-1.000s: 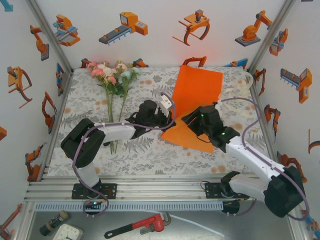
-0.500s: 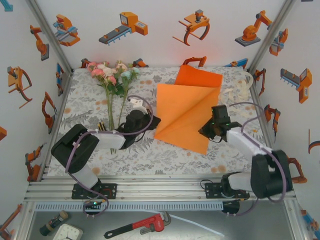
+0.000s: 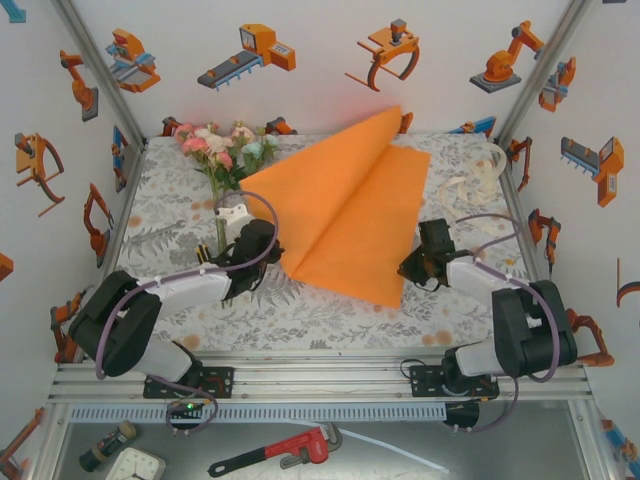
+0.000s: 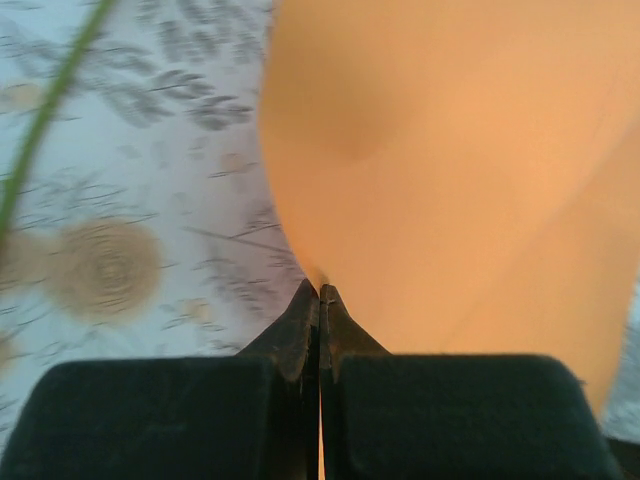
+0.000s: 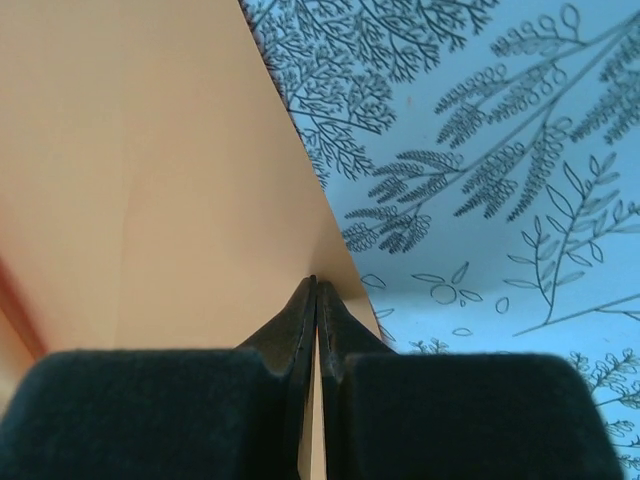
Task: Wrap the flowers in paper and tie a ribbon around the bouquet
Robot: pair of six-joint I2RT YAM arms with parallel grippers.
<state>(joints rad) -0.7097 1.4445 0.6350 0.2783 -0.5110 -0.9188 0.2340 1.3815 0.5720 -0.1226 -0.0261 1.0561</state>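
While both arms reach out over a table covered by a grey-and-orange floral tablecloth [image 3: 300, 312], a large bright-orange sheet of paper [image 3: 350, 220] lies across the middle of it. The paper is folded over itself, and its upper layer rises to a peak toward the far wall. The left gripper [image 3: 272, 258] is pinched closed on the paper's near left corner. The right gripper [image 3: 405, 270] is pressed closed on the paper just inside its near right edge. The flowers [image 3: 222, 148], pink, white and pale green, lie at the far left of the table, their blooms by the far edge. Their thin green stems run toward the near side, passing just left of the left gripper. The blooms sit close beside the paper's far left tip; whether they touch cannot be told. The ribbon [image 3: 472, 182], a cream strip, lies in loose loops at the far right, apart from the paper. From the left wrist, the left gripper [image 4: 319, 292] has its black fingers pressed together on the paper [image 4: 450, 180], with the tablecloth [image 4: 150, 200] and a green stem [image 4: 40, 130] to the left. From the right wrist, the right gripper's closed tips rest on the paper [image 5: 150, 180] beside its edge, with the tablecloth [image 5: 480, 150] to the right.
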